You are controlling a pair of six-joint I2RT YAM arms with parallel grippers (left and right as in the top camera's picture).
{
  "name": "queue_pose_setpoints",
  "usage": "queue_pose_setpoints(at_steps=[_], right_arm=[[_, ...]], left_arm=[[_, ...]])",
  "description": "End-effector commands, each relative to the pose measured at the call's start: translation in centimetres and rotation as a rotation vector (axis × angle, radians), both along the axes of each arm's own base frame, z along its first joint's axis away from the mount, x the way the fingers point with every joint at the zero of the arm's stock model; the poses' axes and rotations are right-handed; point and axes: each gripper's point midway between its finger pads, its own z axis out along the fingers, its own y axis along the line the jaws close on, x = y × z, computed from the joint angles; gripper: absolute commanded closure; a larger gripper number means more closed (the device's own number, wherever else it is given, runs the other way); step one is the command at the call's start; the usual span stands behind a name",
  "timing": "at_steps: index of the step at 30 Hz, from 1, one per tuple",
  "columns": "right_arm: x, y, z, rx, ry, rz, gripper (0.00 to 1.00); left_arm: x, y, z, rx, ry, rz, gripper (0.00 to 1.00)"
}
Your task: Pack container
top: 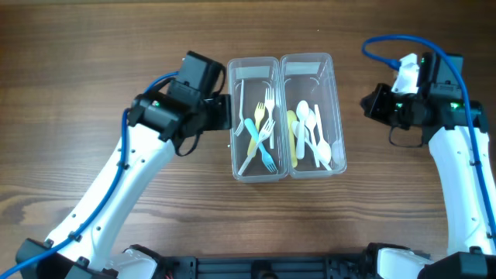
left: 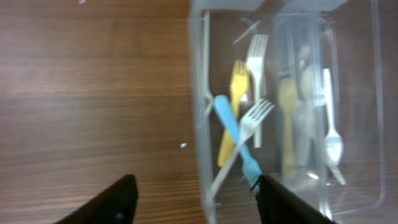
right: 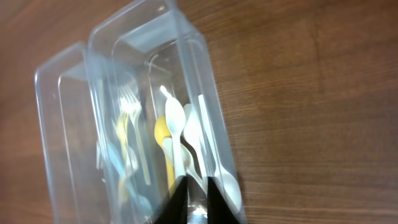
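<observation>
Two clear plastic containers stand side by side mid-table. The left container (top: 260,177) holds white, yellow and blue forks (top: 263,128). The right container (top: 341,116) holds white and yellow spoons (top: 314,136). My left gripper (top: 229,118) is open at the left container's left wall; in the left wrist view its fingers (left: 199,202) straddle that wall (left: 199,93), with the forks (left: 239,124) just ahead. My right gripper (top: 370,103) is shut and empty, off to the right of the spoon container; the right wrist view shows its closed fingers (right: 196,199) before the spoons (right: 177,134).
Brown wooden tabletop (top: 77,93) all around the containers. A blue cable (top: 387,43) loops over the right arm at the far right. The arm bases sit along the front edge.
</observation>
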Motion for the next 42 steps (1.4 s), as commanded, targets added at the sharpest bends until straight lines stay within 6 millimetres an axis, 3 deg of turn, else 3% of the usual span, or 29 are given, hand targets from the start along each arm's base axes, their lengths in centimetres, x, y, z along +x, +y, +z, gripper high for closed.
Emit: queue_pose_setpoints(at_steps=[1, 3, 6, 8, 10, 11, 14, 16, 17, 25, 32, 39, 42], right_arm=[[0.1, 0.5, 3.1, -0.03, -0.115, 0.065, 0.8], [-0.4, 0.9, 8.7, -0.046, -0.287, 0.091, 0.72], [-2.8, 1.4, 18.0, -0.091, -0.561, 0.107, 0.61], [-4.3, 1.5, 21.5, -0.133, -0.692, 0.125, 0.61], [-7.6, 2.2, 24.6, -0.204, -0.836, 0.19, 0.57], [-8.9, 2.4, 25.2, -0.226, -0.864, 0.2, 0.55], [-12.6, 2.8, 25.9, -0.285, -0.92, 0.234, 0.44], [-13.4, 2.9, 26.0, -0.286, -0.928, 0.233, 0.21], [-13.4, 2.8, 26.0, -0.286, -0.925, 0.233, 0.0], [-13.3, 2.8, 25.2, -0.277, -0.892, 0.235, 0.0], [-13.9, 3.0, 23.3, -0.232, -0.799, 0.227, 0.0], [-13.5, 0.9, 22.5, -0.32, -0.753, 0.14, 0.0], [-13.2, 0.8, 22.2, -0.388, -0.76, 0.193, 0.0]], left_arm=[[-0.6, 3.1, 3.9, 0.01, -0.114, 0.064, 0.39], [-1.9, 5.7, 9.1, 0.019, -0.298, 0.115, 0.31], [-5.9, 9.9, 15.9, 0.005, -0.55, 0.222, 0.2], [-8.6, 11.3, 18.6, -0.041, -0.653, 0.246, 0.18], [-11.6, 12.9, 20.8, -0.087, -0.755, 0.273, 0.0], [-12.8, 13.7, 21.2, -0.089, -0.78, 0.289, 0.0], [-15.4, 16.1, 20.1, -0.025, -0.771, 0.342, 0.0], [-15.8, 16.8, 19.1, 0.022, -0.734, 0.355, 0.0], [-15.9, 16.8, 18.7, 0.032, -0.717, 0.351, 0.0], [-16.2, 16.9, 18.2, 0.045, -0.696, 0.346, 0.0], [-16.2, 16.9, 18.2, 0.045, -0.696, 0.346, 0.0], [-16.2, 16.9, 18.2, 0.045, -0.696, 0.346, 0.0], [-16.2, 16.9, 18.2, 0.045, -0.696, 0.346, 0.0]])
